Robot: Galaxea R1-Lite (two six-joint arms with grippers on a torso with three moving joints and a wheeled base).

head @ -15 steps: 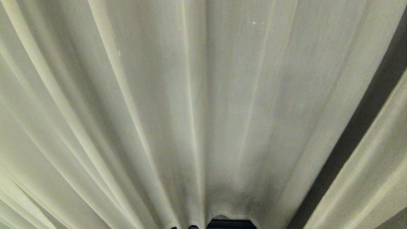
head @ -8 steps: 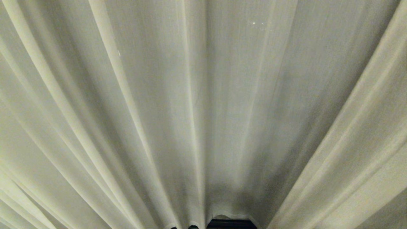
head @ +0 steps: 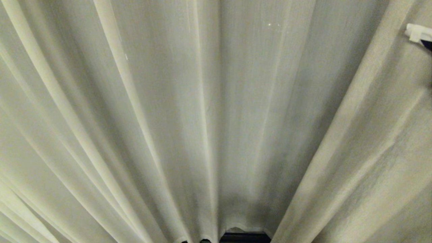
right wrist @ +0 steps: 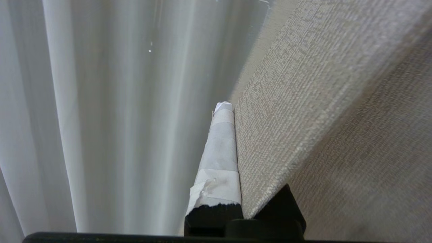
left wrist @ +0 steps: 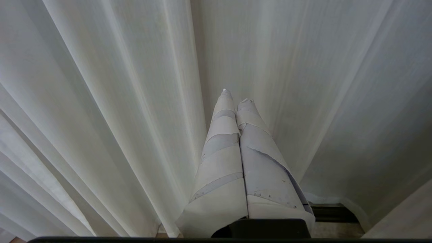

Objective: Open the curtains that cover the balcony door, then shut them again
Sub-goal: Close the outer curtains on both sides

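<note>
Right tool [right wrist: 233, 111] clamps the woven curtains' [right wrist: 320, 101] edge (left parked).

Your left gripper [left wrist: 236, 101]: two long tapered fingers [left wrist: 222, 162], wrapped in pale grey-white tape w/ overlapping bands, some edges peeling, small dark specks near the base. Black mount below, dark bar along the frame edge. Your right gripper [right wrist: 224, 108]: one taped finger [right wrist: 219, 158] visible, same off-white wrap, crinkled tape patch low down, torn edge over a black base w/ a round black part. Head view shows only a white taped tip [head: 417, 32] w/ dark body behind.
</note>
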